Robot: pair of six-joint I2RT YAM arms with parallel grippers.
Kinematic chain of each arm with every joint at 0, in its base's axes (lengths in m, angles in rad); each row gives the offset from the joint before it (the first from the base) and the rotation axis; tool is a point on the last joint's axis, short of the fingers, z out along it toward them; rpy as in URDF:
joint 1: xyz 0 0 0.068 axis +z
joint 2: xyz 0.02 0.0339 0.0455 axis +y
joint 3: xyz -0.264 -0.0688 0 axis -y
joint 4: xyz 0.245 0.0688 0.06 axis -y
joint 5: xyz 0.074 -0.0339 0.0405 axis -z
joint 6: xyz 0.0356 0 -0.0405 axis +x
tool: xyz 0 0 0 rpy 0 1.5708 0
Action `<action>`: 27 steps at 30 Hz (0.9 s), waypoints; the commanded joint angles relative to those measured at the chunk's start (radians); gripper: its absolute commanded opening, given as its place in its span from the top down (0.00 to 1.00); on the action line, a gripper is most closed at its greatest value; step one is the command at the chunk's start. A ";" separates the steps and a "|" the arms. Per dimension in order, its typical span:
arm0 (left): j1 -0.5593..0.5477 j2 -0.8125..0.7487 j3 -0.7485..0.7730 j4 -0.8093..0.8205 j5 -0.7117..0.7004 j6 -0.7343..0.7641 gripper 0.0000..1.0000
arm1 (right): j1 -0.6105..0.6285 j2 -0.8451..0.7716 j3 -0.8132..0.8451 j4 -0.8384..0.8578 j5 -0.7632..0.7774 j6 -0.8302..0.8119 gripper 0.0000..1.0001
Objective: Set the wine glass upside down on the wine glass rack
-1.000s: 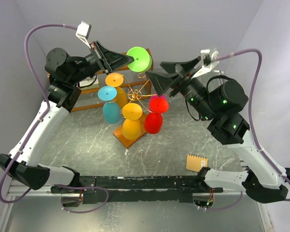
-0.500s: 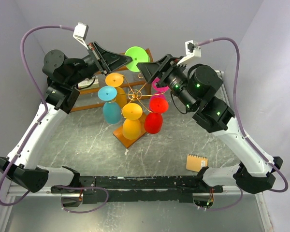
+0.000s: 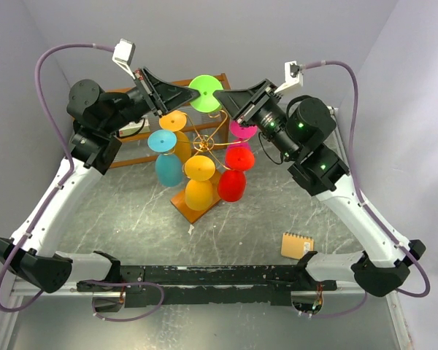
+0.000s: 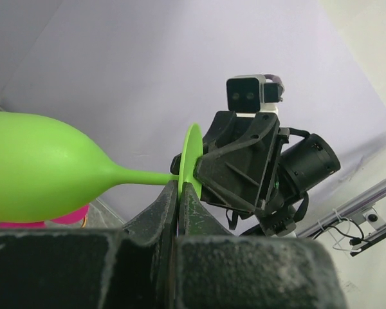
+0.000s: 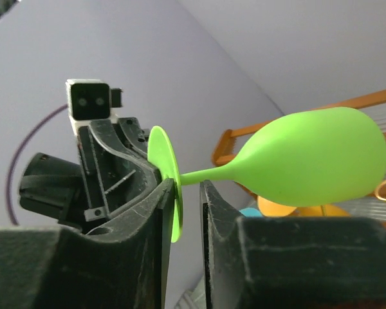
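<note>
The green wine glass (image 3: 205, 92) is held sideways in the air above the back of the wine glass rack (image 3: 204, 138), a gold wire stand on a wooden base (image 3: 192, 206). My left gripper (image 3: 196, 90) is shut on the rim of the glass's round foot (image 4: 190, 154), with the bowl (image 4: 38, 167) pointing left in its view. My right gripper (image 3: 221, 95) comes from the other side. Its jaws (image 5: 188, 185) straddle the same foot (image 5: 164, 167): one finger touches the disc and a narrow gap is left at the other. The bowl (image 5: 315, 154) lies to the right there.
Several coloured glasses hang upside down on the rack: orange (image 3: 173, 120), blue (image 3: 166, 168), yellow (image 3: 199, 191), red (image 3: 233, 182), pink (image 3: 242, 130). A brown slatted shelf (image 3: 124, 157) stands behind. A small notepad (image 3: 297, 245) lies near the front right.
My right arm swung left to the green glass's foot and its jaws narrowed around it. My left gripper kept its hold and shifted slightly.
</note>
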 commanded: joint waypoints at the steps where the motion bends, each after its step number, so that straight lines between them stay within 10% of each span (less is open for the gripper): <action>1: 0.000 -0.029 -0.011 0.071 0.021 -0.029 0.93 | -0.071 0.002 -0.023 0.116 -0.162 0.126 0.81; 8: 0.000 -0.036 -0.010 0.040 0.006 -0.005 0.93 | -0.139 0.031 -0.063 0.205 -0.303 0.211 1.00; 27: 0.001 -0.032 0.019 -0.034 -0.026 0.049 0.83 | -0.148 0.075 -0.054 0.229 -0.412 0.205 1.00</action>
